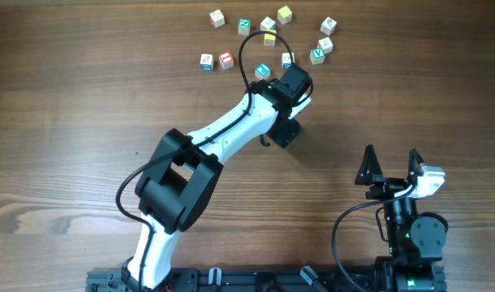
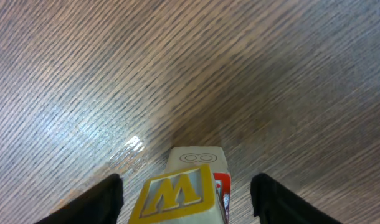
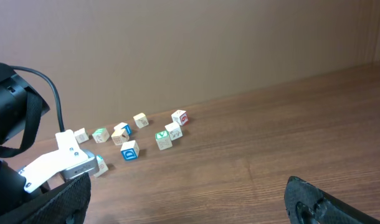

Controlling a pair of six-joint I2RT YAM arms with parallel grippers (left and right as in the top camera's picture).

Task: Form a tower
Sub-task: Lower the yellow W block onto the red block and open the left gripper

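Far left: loose cubes lie flat on the table, with more of them to the right of the arm. Far centre: the left gripper sits over the tower. The arm hides the tower in the overhead view. In the wrist view another cube shows beneath the top W cube, but I can't tell how many cubes are under it in all. Fingers are apart with a gap on each side of the W cube, no contact.

The fingers are closing, so the step is to grip the W cube. Close the fingers on the top cube with no sideways drift or wrist twist before any retreat. A brushed pad would likely topple it. Check the stack's alignment before fetching the next cube.

Near right: right gripper has its jaws wide apart and empty, well away from the tower.
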